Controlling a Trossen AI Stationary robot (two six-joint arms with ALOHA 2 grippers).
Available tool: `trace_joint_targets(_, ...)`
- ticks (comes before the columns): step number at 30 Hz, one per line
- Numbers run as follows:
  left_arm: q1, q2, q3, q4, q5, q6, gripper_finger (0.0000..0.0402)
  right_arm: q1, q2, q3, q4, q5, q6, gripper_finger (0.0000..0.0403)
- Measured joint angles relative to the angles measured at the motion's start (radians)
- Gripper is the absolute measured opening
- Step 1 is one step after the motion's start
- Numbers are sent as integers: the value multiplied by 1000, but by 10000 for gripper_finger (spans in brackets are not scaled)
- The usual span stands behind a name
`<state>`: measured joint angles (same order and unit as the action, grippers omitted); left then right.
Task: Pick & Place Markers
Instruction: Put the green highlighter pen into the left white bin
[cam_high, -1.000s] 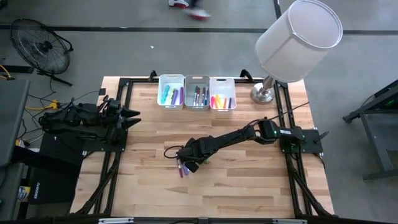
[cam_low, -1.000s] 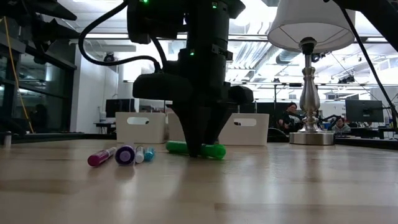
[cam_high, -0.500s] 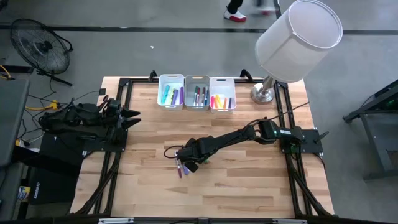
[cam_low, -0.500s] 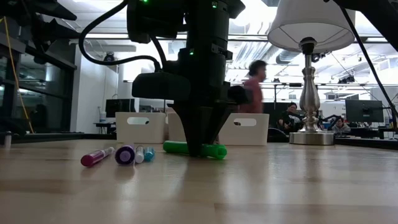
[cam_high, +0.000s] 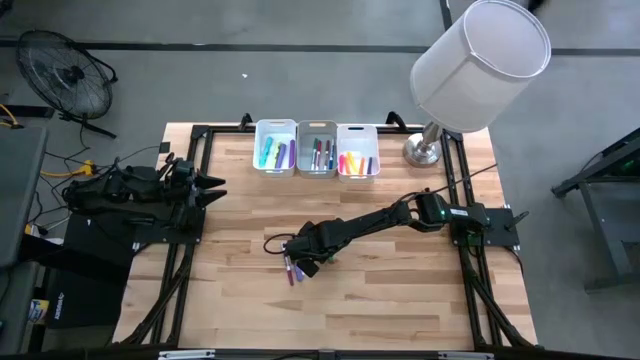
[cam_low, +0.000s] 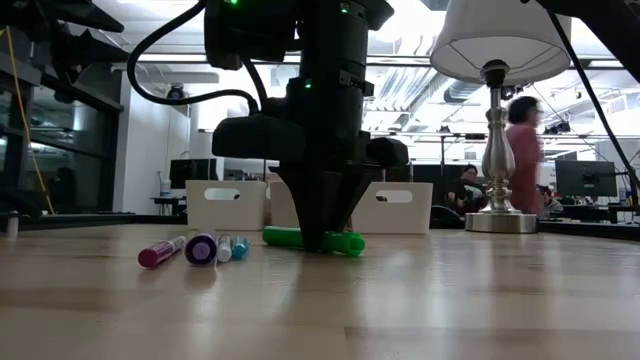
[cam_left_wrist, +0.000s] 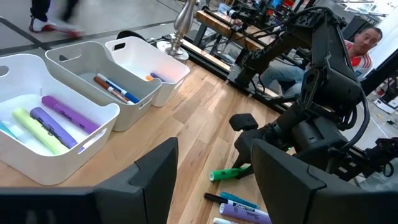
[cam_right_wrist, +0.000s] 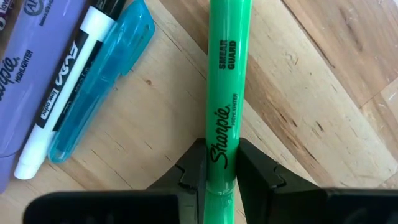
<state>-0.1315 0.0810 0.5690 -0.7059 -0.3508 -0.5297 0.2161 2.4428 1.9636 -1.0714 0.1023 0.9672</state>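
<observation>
Right wrist view: right tool (cam_right_wrist: 221, 165) has just narrowed onto the green marker (cam_right_wrist: 226, 93), fingers touching both sides, marker still lying on the desk (cam_high: 400, 290) just beside the teal one (cam_right_wrist: 99, 93). Grasp looks made. Left tool (cam_left_wrist: 211, 180) stays wide, parked at the desk's left edge.

From above, the right arm (cam_high: 360, 225) covers the green marker (cam_right_wrist: 227, 93), and the bins' (cam_high: 317, 150) contents are too tiny to count.

The right pincer (cam_right_wrist: 221, 171) has closed onto the green marker (cam_right_wrist: 227, 93).
</observation>
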Motion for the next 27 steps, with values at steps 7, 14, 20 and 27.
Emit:
trace_joint_targets(7, 0, 0, 0, 0, -1, 0, 202, 0, 0, 0, 0, -4, -3, 55)
trace_joint_targets(14, 0, 0, 0, 0, -1, 0, 202, 0, 0, 0, 0, -5, -4, 55)
trace_joint_targets(20, 0, 0, 0, 1, -1, -1, 202, 0, 0, 0, 1, -12, -23, 55)
trace_joint_targets(27, 0, 0, 0, 3, -10, -1, 202, -8, -13, -1, -3, -16, -33, 55)
